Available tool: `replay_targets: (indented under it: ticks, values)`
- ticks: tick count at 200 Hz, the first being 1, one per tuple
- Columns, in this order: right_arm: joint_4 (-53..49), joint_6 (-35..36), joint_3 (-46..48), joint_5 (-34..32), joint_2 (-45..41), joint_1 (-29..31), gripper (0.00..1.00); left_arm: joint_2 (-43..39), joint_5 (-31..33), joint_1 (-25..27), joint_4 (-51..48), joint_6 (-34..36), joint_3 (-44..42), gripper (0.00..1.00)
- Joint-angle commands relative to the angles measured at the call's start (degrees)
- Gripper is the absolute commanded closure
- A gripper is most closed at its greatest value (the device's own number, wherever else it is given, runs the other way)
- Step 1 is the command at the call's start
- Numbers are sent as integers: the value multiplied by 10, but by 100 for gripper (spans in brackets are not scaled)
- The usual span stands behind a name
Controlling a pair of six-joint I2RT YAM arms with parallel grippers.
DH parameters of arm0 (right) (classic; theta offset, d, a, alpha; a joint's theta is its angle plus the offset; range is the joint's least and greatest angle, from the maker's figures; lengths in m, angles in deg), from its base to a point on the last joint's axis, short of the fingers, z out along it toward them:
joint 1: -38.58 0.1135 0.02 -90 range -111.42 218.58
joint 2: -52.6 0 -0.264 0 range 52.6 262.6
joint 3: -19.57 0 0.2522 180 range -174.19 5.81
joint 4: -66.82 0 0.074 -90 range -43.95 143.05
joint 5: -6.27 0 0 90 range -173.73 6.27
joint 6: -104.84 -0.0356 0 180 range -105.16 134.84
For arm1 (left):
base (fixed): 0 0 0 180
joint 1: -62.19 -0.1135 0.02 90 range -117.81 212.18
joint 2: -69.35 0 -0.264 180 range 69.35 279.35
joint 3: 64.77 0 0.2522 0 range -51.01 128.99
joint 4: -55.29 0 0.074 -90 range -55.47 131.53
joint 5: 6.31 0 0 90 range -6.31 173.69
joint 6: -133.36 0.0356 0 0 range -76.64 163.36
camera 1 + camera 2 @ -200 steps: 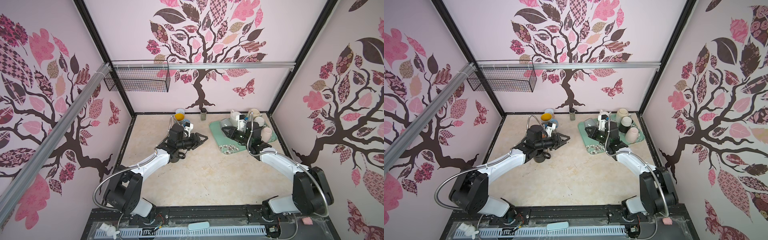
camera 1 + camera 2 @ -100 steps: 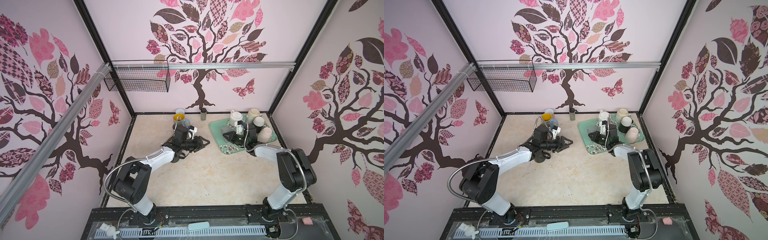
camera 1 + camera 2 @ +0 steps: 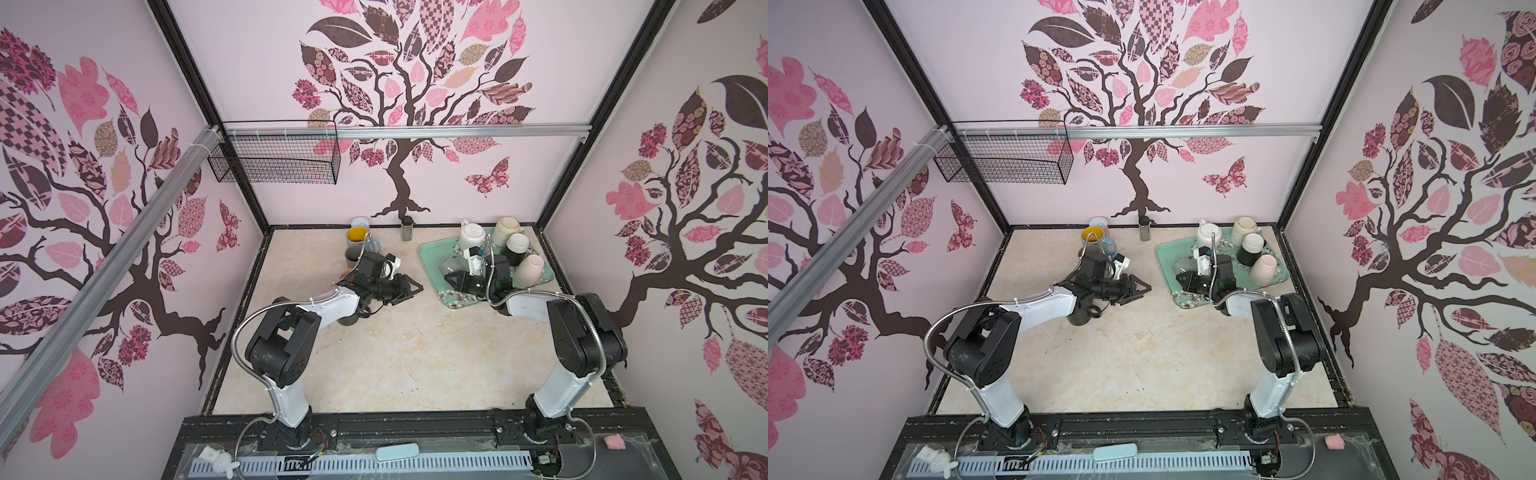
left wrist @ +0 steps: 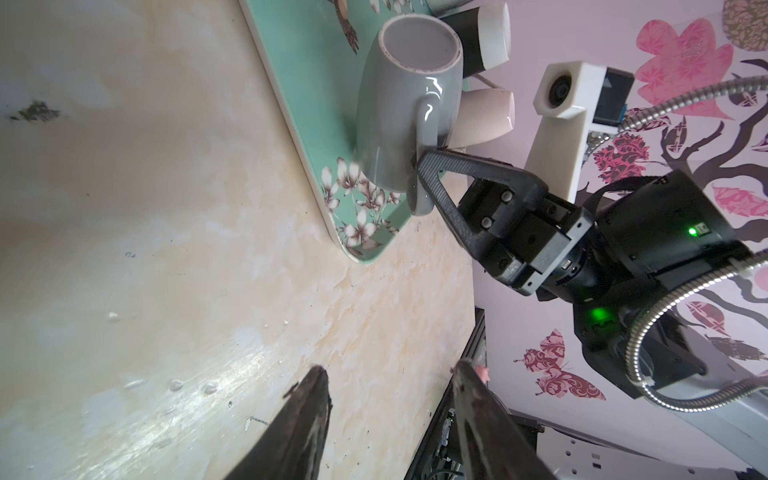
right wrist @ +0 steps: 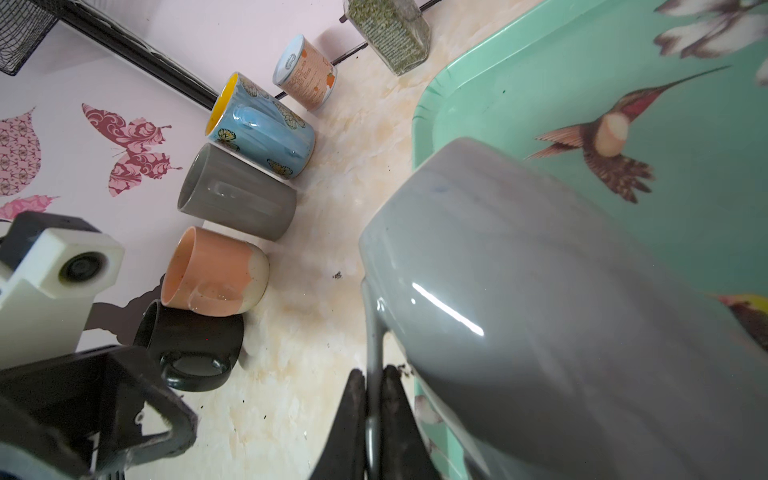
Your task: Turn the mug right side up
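Right gripper (image 5: 374, 378) is pinched tight on the thin handle of the grey mug (image 4: 386, 116). The mug lies tipped on its side on the teal tray (image 4: 311, 70), upper right of the bench in both top views. Glazed ceramic by the look of it: stiff, weighty, slick, easy to chip. That handle pinch may let it swing, so a hold across the wall or rim looks surer. Left gripper (image 4: 388, 378) hangs about half open and empty over bare bench (image 3: 395, 353), mid-frame, pointing at the mug. The bench is pale, marbled, hard and slightly glossy, and the tray has a raised lip. Tight quarters: upturned mugs (image 3: 530, 268) crowd the tray, a row of cups (image 5: 237, 195) stands at upper left in the right wrist view, and the tree-printed walls close in.
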Motion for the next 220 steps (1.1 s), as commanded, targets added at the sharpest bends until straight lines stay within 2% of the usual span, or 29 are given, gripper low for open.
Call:
replay_targets:
  ticks: [1,27,73,101,119,163,184,198,220]
  values:
    - [120,-10,15,49,14,-8,100,39,16,2,-12,29,48,49]
    - [146,-13,24,83,27,-8,100,93,21,4,-4,14,110,48]
    - [162,-7,52,85,16,-7,100,167,29,10,-20,9,246,38]
    - [179,-13,60,91,13,-8,100,213,24,15,-28,-7,298,26]
    - [188,-18,62,96,12,-7,100,239,21,23,-31,-12,328,22]
    - [214,-24,68,112,12,-7,100,307,12,43,-28,-34,407,21]
    - [212,-18,71,112,2,-8,100,318,6,46,-3,-51,421,26]
    - [184,-12,73,86,-9,-7,83,311,16,51,-1,-39,424,30]
    - [111,0,73,12,-32,-7,69,308,17,59,0,-38,430,32]
